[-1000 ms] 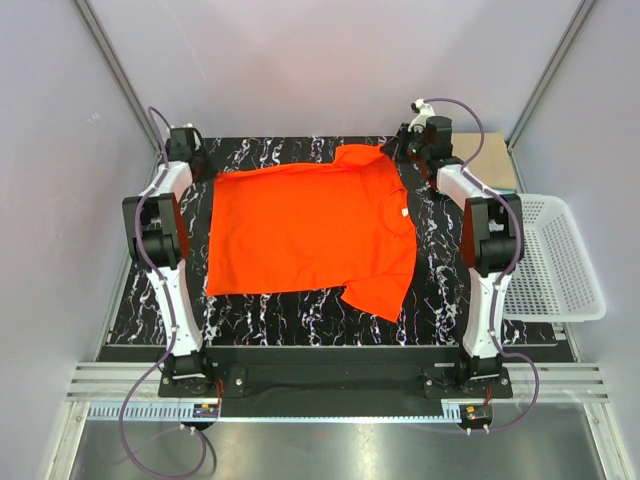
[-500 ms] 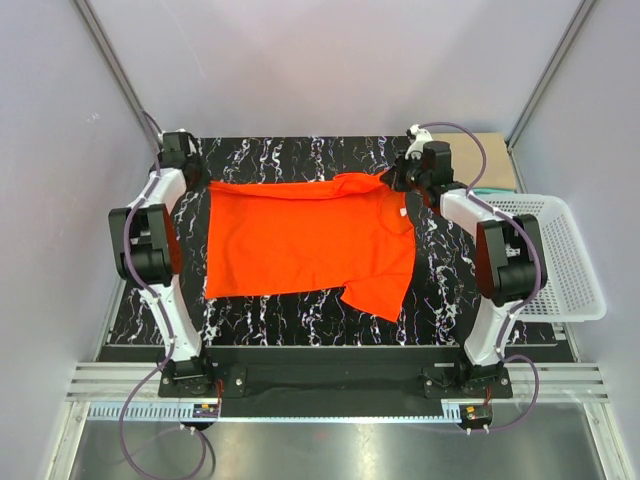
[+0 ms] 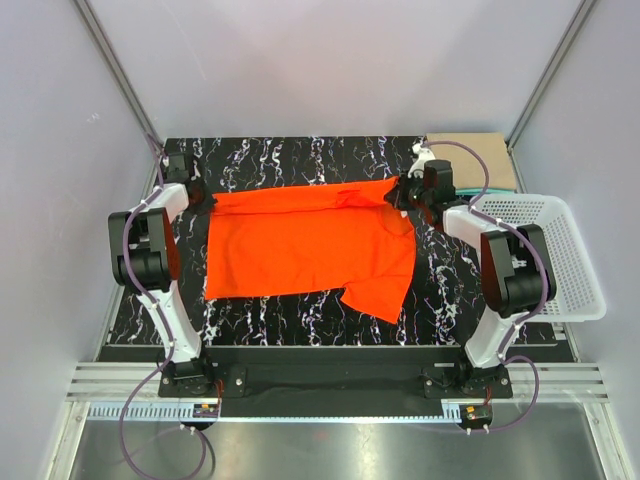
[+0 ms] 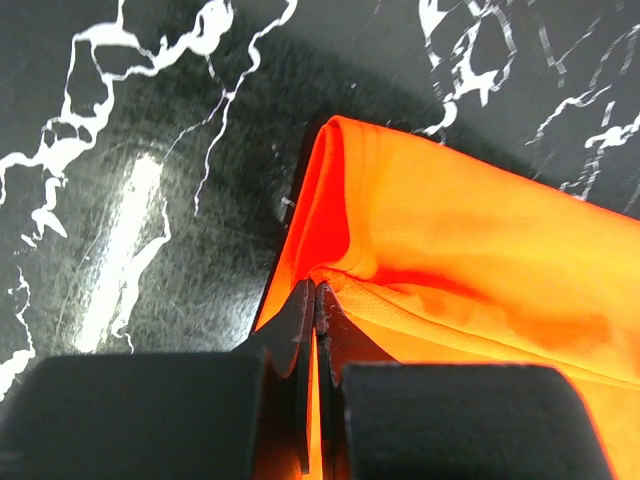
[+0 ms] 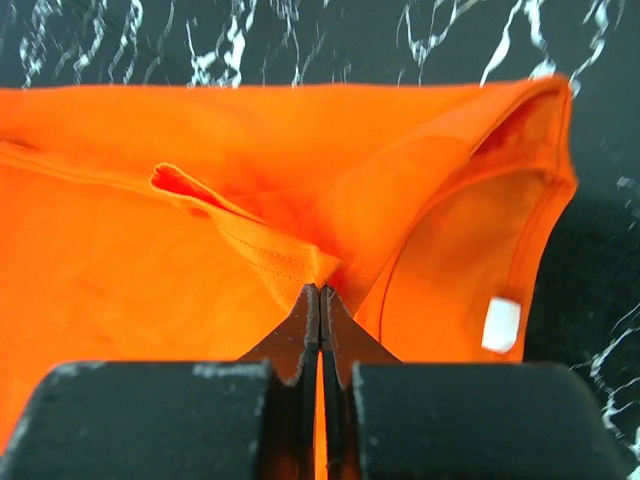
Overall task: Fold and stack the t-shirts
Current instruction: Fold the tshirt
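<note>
Overhead view, two wrist close-ups, all on t-shirt [image 3: 310, 240]

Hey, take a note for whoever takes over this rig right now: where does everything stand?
Left gripper: shut on the orange t-shirt, far left corner.
Right gripper: shut on its far right edge by the collar.
The rest lies flat on the table.
Tan flat board sits at the far right corner.
Done: no fold finished.
Left: complete the folds, stack it.

Orange-red t-shirt [image 3: 310, 240] (white label [image 5: 500, 324]), black-marbled table [image 3: 300, 155]
</note>
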Robot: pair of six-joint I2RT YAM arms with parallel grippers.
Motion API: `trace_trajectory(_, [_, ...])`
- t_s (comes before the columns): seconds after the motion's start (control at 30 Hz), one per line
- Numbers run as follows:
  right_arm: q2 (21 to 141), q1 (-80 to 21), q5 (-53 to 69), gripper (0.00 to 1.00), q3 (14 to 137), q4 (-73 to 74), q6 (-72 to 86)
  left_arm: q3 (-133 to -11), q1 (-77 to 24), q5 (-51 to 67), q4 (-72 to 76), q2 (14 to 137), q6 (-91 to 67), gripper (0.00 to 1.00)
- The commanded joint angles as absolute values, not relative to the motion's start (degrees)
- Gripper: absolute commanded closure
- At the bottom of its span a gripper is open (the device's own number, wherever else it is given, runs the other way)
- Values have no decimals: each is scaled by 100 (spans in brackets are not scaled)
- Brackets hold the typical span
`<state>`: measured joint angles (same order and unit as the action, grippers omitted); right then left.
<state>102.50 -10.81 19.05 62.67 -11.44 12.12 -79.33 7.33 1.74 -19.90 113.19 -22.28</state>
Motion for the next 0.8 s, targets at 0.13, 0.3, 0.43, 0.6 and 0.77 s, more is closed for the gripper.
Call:
trace_trajectory(0.13, [9897, -1213, 1670, 100, 5959, -1538, 1319, -8042, 738, 53, -1960, 10986, -2162, 97])
trace_trajectory(0.3, [9782, -1213, 1679, 100, 5994, -1512, 1266, -8130, 738, 53, -2048, 11004, -2153, 100])
trace_trajectory(0.43, [9695, -1213, 1661, 100, 6205, -1187, 1222, -8191, 738, 9, -2136, 10969, -2188, 100])
trace_trajectory(0.6, [9300, -1301, 1451, 100, 5916, -1037, 1248, -8139, 738, 17, -2180, 10907, -2197, 100])
trace_trajectory(0.77, [8992, -1616, 1029, 100, 5529, -1020, 1371, -8112, 729, 70, -2206, 10969, -2311, 100])
